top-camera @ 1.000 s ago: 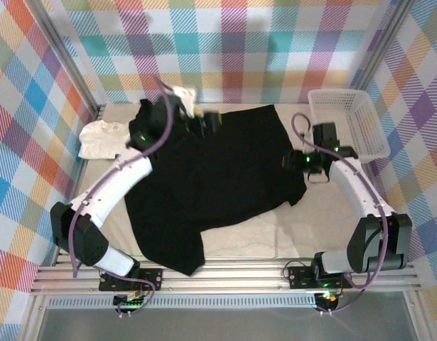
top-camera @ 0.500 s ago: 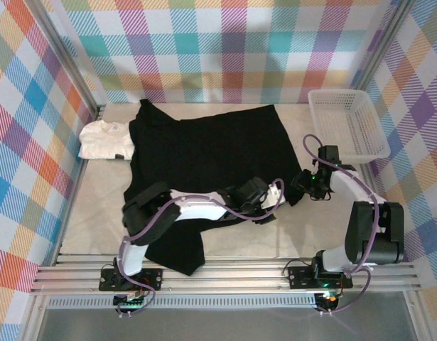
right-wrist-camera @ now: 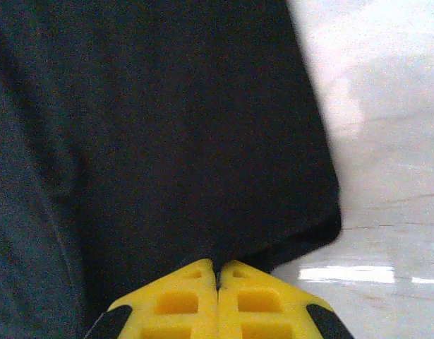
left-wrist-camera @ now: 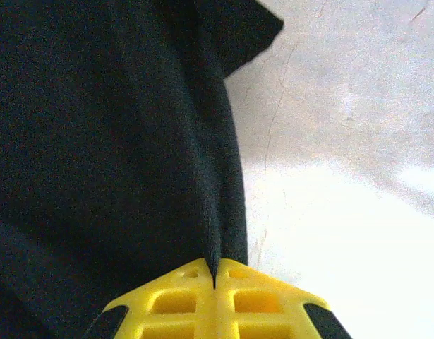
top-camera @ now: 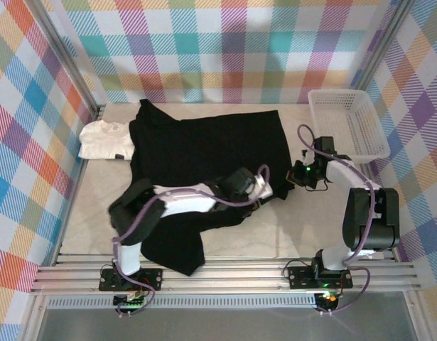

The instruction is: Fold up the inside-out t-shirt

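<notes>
Item 1: large black short-sleeved cloth t-shirt. It lies flat across the far middle of the pale desk. One long part trails down toward the near edge, left of centre. Its right-hand corner sits between my two arms.

Item 2: left tool, yellow fingers. The arm reaches across the lower part of the shirt to its right-hand edge. In the left wrist view the fingers are pressed together on a raised ridge of black cloth that runs straight into the seam between them. Bare desk shows just to the right of that ridge.

Item 3: right tool, yellow fingers. It is at the shirt's right corner, near the left tool. The fingers are pressed together, pinching the hem where the black edge meets their tips.

Item 4: small white folded t-shirt, at the far left, touching the black shirt's side.

Item 5: white plastic mesh basket, far right corner, apart from the shirt.
</notes>
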Tool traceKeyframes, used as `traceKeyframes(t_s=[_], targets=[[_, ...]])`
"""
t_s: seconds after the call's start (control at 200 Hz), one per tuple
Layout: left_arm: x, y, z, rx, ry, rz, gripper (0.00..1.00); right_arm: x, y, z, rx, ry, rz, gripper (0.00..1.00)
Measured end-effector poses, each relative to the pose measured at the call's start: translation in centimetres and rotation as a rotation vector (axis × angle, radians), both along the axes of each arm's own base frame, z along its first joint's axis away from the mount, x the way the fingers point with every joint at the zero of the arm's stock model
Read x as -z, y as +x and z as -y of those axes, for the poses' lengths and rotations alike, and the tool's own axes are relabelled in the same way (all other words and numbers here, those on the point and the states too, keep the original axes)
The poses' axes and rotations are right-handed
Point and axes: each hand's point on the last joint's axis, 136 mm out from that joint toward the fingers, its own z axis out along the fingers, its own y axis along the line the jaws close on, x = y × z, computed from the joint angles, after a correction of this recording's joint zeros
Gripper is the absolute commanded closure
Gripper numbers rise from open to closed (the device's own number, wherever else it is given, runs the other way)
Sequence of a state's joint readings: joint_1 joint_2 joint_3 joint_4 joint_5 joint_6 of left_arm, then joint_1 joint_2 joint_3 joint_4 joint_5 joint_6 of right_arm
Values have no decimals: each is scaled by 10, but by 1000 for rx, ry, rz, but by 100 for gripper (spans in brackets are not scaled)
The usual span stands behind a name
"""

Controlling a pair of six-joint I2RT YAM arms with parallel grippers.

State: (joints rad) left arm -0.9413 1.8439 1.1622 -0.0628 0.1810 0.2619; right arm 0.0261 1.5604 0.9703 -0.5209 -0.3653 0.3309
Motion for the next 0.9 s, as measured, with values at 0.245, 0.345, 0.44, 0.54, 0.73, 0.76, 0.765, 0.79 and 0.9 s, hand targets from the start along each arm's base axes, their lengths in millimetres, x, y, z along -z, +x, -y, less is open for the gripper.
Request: traceKeyframes(t_s=[0.245, 0.345, 0.44, 0.54, 0.73, 0.76, 0.765, 0.79, 0.9], targets=[[-35, 1, -53, -116, -170, -254, 100, -7, 48, -80, -239, 68, 22, 84], [-19, 8, -66, -191, -178, -364, 100, 11, 60, -83, -247, 23, 1, 71], [-13, 14, -71, -244, -194, -432, 100, 13, 49, -74, -240, -19, -5, 61], [-10, 15, -71, -272, -212, -489, 100, 2, 16, -66, -244, -43, 18, 54], [-5, 14, -68, -289, -234, -562, 100, -6, -45, -83, -323, -39, 63, 41], [-5, 13, -68, -289, -236, -571, 100, -2, -49, -87, -336, -41, 60, 41], [-5, 13, -68, -289, -236, -572, 100, -1, -50, -87, -336, -40, 59, 41], [-5, 13, -67, -289, -237, -576, 100, 3, -53, -91, -349, -40, 53, 41], [-8, 13, -65, -283, -247, -585, 100, 19, -51, -101, -364, -41, 36, 41]])
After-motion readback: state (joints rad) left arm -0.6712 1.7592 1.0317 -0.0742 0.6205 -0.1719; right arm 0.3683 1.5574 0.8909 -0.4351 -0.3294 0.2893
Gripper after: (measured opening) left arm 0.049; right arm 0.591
